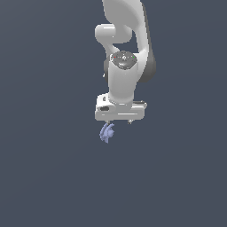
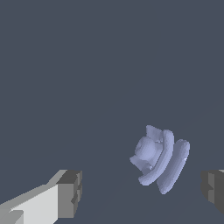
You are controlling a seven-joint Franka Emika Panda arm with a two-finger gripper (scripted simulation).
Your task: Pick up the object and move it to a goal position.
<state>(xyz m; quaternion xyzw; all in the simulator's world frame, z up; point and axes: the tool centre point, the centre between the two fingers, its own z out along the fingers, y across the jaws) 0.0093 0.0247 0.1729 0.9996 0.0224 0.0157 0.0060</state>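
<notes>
The object (image 1: 107, 133) is a small pale lavender-blue lump with curved fin-like ridges. In the exterior view it lies just below the white hand, under the finger on the exterior view's left. My gripper (image 1: 119, 121) points straight down and is open, with only short finger stubs showing under the hand. In the wrist view the object (image 2: 159, 159) sits beyond the fingertips (image 2: 70, 194), within the span of the two fingers and closer to the dark-padded one at the picture's edge. Nothing is held in the gripper (image 2: 142, 192), and neither pad touches the object.
A plain dark slate-blue surface fills both views around the arm and the object. The white arm (image 1: 126, 53) rises above the hand in the exterior view. No other items show.
</notes>
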